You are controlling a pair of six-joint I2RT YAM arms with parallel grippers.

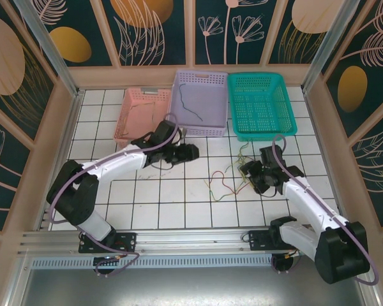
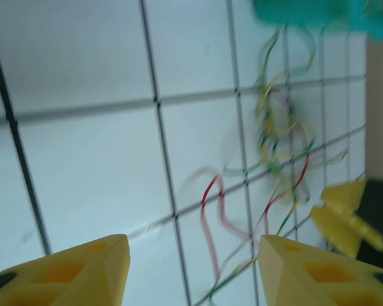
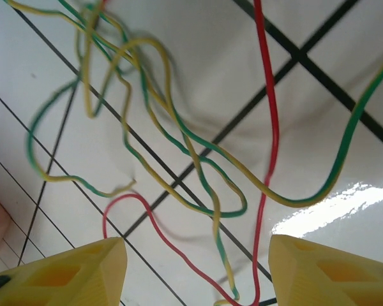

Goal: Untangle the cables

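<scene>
The cables lie in a loose tangle of red and yellow-green wires on the white tiled floor between my two grippers. My left gripper is to their left. In the left wrist view the left gripper is open with nothing between its yellow fingers. A red cable and the blurred yellow-green tangle lie ahead of it. My right gripper is at the tangle's right side. In its wrist view the right gripper hangs open over a red cable and yellow-green loops, whose ends run between the fingers.
Three baskets stand along the back: a pink basket, a lilac basket with a dark wire in it, and a green basket. The right gripper's yellow fingers appear in the left wrist view. Walls enclose the tiled floor.
</scene>
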